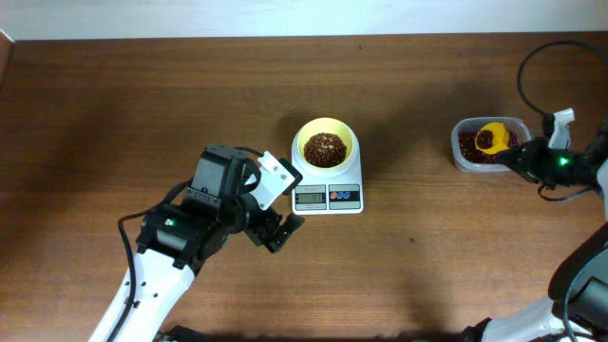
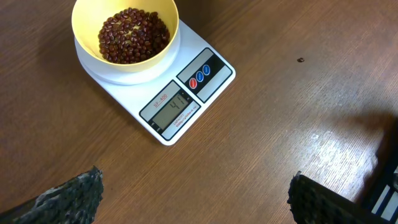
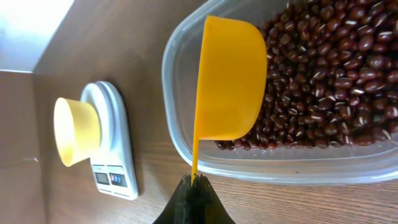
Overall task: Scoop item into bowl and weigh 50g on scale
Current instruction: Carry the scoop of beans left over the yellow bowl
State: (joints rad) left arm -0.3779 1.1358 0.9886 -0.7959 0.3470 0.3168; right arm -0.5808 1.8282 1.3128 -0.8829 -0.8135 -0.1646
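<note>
The pale-yellow bowl [image 1: 325, 145] stands on the white scale [image 1: 330, 198] at the table's middle and holds dark reddish-brown beans [image 1: 324, 148]. In the left wrist view the bowl [image 2: 124, 37] and scale [image 2: 186, 99] show, with a lit display. My left gripper [image 1: 285, 231] is open and empty, just left of the scale's front; its fingertips [image 2: 193, 196] frame bare wood. My right gripper [image 1: 518, 157] is shut on the handle of a yellow scoop [image 3: 227, 81], whose cup is held just above the clear container [image 1: 488, 144] of beans [image 3: 336, 74]. The right jaws [image 3: 196, 186] pinch the handle's end.
One stray bean [image 2: 300, 60] lies on the wood right of the scale. A black cable [image 1: 532, 66] loops above the right arm. The table's far edge meets a white wall [image 1: 285, 17]. The scale also shows far off in the right wrist view [image 3: 112, 143].
</note>
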